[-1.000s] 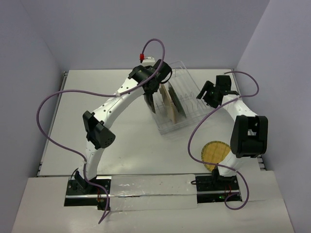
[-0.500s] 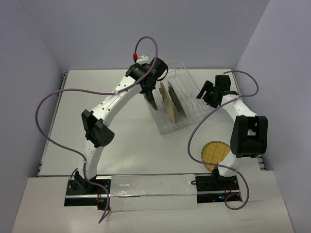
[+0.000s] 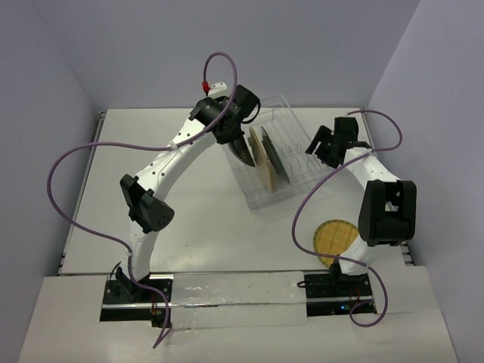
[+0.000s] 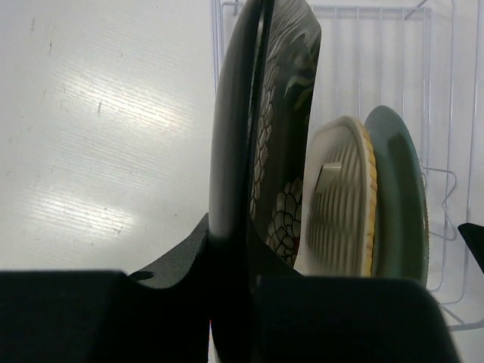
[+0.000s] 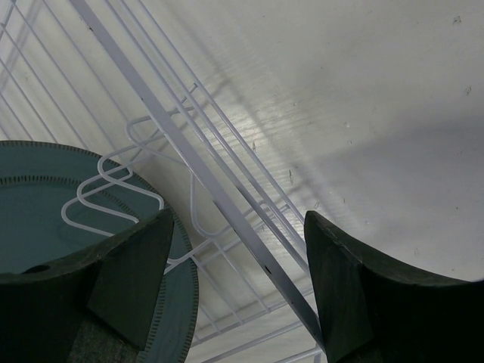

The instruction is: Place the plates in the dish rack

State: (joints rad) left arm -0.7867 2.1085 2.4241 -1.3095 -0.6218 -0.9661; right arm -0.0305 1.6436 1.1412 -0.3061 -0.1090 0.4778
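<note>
the black round plate (image 4: pixel 281 144), pinched upright by the left hand (image 4: pixel 231 255), hangs at the dish rack (image 3: pixel 302 160) beside the tan woven plate (image 4: pixel 340 204) and the grey-blue plate (image 4: pixel 399 193) standing inside, the right hand (image 5: pixel 234 257) is spread nearby, so loading plate 3 of 4 seems in hand and next needs a straight lowering into a free slot.

Left gripper (image 3: pixel 241 143) clamped, reaching far forward; right gripper (image 5: pixel 234 255) jaws spread wide.

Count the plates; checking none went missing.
4: black plate in left gripper at the dish rack; tan woven plate and grey-blue plate racked; round woven plate on the table.
</note>
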